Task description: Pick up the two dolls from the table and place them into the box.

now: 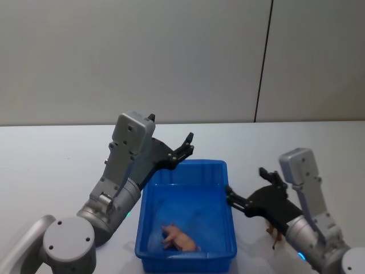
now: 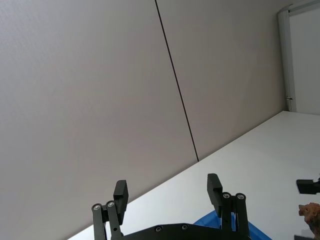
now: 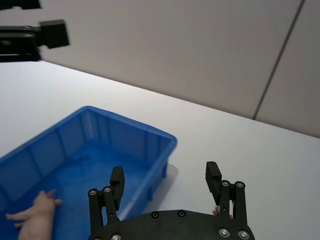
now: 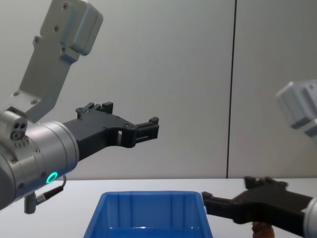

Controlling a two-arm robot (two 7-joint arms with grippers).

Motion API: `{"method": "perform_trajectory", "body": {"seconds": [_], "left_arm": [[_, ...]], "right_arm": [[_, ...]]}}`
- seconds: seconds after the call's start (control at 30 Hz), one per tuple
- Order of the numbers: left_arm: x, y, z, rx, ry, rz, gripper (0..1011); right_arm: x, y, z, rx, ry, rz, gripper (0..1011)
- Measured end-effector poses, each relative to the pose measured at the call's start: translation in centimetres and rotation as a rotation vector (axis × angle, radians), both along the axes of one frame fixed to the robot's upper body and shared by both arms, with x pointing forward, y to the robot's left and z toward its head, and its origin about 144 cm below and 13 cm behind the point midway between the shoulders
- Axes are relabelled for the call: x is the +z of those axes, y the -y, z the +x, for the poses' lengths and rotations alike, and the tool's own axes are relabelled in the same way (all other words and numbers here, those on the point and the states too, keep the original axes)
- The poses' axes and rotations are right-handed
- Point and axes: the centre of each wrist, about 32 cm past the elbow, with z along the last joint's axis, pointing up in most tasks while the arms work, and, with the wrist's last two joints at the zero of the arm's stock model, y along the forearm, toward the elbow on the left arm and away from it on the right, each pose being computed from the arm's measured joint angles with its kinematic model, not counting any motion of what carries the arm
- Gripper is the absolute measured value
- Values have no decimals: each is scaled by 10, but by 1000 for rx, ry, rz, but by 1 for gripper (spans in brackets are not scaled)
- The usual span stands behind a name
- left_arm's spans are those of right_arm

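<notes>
One brown doll (image 1: 274,233) peeks out under the spread, empty right gripper (image 3: 165,171), mostly hidden, maybe standing. The spread left gripper (image 2: 167,184) hangs above the blue box (image 1: 224,166), pink doll (image 1: 180,239) inside.

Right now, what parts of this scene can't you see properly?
Reddish-brown doll: head view, mostly hidden behind the right gripper; chest view, cut off by the bottom edge.
Pink doll: chest view, out of view below the bottom edge; right wrist view, partly cut off by the bottom edge.
</notes>
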Motion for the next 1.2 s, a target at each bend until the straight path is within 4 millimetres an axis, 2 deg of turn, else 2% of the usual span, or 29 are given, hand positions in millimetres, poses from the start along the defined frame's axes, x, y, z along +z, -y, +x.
{"method": "perform_trajectory", "body": {"seconds": [0.6, 1.2], "left_arm": [[0, 0, 0, 0, 0, 0, 1001], [0, 0, 0, 0, 0, 0, 1001]], "right_arm": [[-5, 16, -15, -147, -73, -28, 1001], [-23, 15, -19, -179, -173, -32, 1001]]}}
